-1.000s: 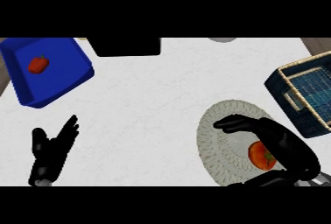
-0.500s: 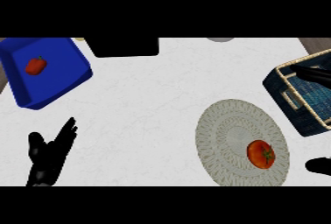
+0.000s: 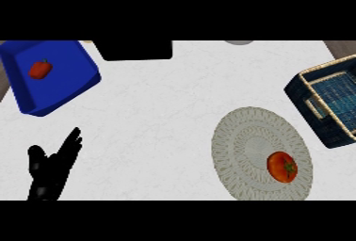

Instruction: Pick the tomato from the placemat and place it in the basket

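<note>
On the smooth, faintly veined white stone-like counter (image 3: 173, 94), the round placemat (image 3: 243, 141) near its lower right edge looks like coarse woven fibre, the basket (image 3: 306, 99) at the right edge like dark wicker with pale rim, the tomato (image 3: 281, 166) smooth-skinned, and the blue tray (image 3: 66, 89) at the upper left corner like smooth plastic.

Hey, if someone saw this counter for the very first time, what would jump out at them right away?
Probably the red tomato lying on the round woven placemat at the lower right, bright against the white counter. Next, the blue tray at the upper left with a small red pepper in it, and the dark basket at the right edge. One black robot hand rests open at the lower left.
</note>
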